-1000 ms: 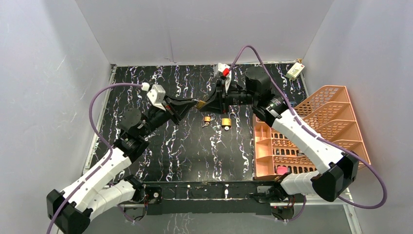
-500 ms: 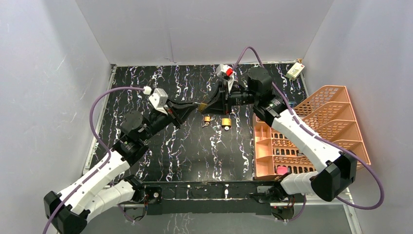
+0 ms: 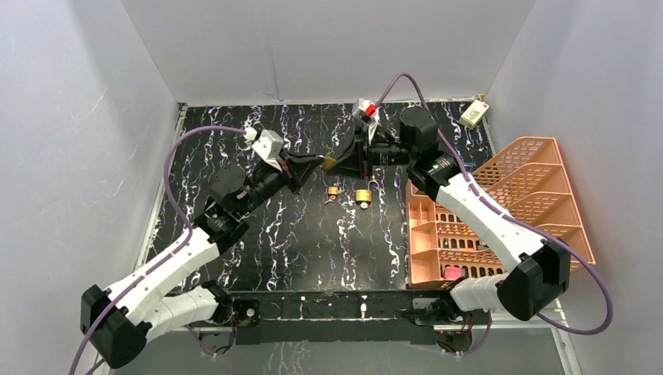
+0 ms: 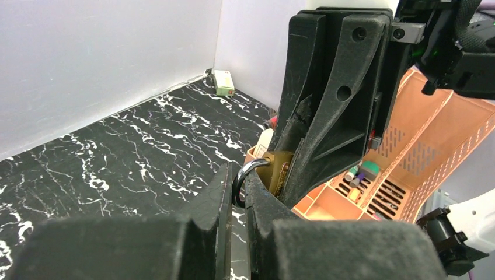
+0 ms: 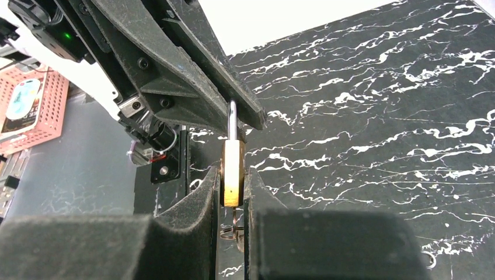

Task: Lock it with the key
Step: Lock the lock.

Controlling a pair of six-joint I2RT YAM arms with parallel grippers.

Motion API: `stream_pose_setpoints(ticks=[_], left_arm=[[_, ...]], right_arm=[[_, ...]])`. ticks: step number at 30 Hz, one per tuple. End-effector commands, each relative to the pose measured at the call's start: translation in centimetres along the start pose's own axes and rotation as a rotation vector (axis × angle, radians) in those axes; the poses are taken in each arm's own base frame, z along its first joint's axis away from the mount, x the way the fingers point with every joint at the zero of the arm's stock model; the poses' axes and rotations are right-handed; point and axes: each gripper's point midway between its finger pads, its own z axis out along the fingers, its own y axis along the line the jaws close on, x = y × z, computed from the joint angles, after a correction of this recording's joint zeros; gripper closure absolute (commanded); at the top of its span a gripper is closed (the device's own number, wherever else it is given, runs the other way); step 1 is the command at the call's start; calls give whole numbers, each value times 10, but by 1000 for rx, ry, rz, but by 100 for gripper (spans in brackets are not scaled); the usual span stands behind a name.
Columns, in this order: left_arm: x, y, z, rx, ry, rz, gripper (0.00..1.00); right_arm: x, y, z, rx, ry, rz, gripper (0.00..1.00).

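A brass padlock (image 3: 331, 162) hangs in the air between my two grippers over the far middle of the black marbled table (image 3: 297, 242). My left gripper (image 3: 323, 162) is shut on its steel shackle (image 4: 249, 170). My right gripper (image 3: 339, 162) is shut on its brass body (image 5: 233, 169). In the right wrist view the shackle (image 5: 232, 119) stands upright into the left fingers (image 5: 192, 64), and a key on a ring (image 5: 232, 232) hangs under the body. In the left wrist view the body (image 4: 279, 166) sits against the right fingers (image 4: 333, 116).
Two more small brass padlocks (image 3: 333, 192) (image 3: 363, 196) lie on the table just below the grippers. An orange slotted organiser (image 3: 539, 195) with small items fills the right side. A small white box (image 3: 474, 115) sits in the far right corner. Grey walls enclose the table.
Both grippers, still holding the padlock, have shifted slightly toward the far wall and right. The left arm has stretched further forward and its gripper has sunk slightly.
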Motion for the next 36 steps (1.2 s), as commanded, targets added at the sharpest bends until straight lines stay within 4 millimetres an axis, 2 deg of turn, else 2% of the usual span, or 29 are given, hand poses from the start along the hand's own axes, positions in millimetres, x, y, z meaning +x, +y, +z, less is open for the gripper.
stream_pose_setpoints(ticks=[1, 4, 7, 9, 12, 14, 15, 19, 22, 24, 26, 29, 32, 36], left_arm=[[45, -21, -23, 59, 179, 79, 100], [29, -7, -35, -22, 156, 141, 100], [29, -9, -39, -13, 152, 141, 100], [46, -17, -31, 43, 184, 84, 100], [76, -44, -15, 196, 261, -68, 100], [89, -51, -8, 230, 288, -120, 100], [89, -49, -6, 223, 285, -113, 100], [59, -30, -17, 107, 221, 0, 100], [34, -11, -32, 22, 192, 85, 100], [26, -4, -38, 7, 197, 101, 100], [25, -8, -38, 48, 204, 81, 100], [36, -26, -26, 166, 214, -3, 100], [60, -46, -10, 310, 283, -125, 100], [72, -49, -5, 317, 317, -124, 100]], right_arm=[[-55, 50, -4, -65, -137, -223, 100], [-41, 49, -7, -54, -115, -197, 100], [-35, 48, -6, -57, -105, -180, 100], [-41, 48, -4, -66, -120, -186, 100], [-56, 48, 3, -101, -143, -208, 100], [-61, 46, 8, -120, -139, -209, 100], [-62, 45, 9, -123, -135, -211, 100], [-54, 43, 2, -89, -110, -228, 100], [-44, 39, -14, -26, -87, -233, 100], [-37, 31, -23, 10, -85, -225, 100], [-38, 28, -23, 11, -96, -219, 100], [-46, 25, -14, -32, -103, -192, 100], [-62, 23, -6, -54, -143, -210, 100], [-81, 21, -4, -54, -163, -243, 100]])
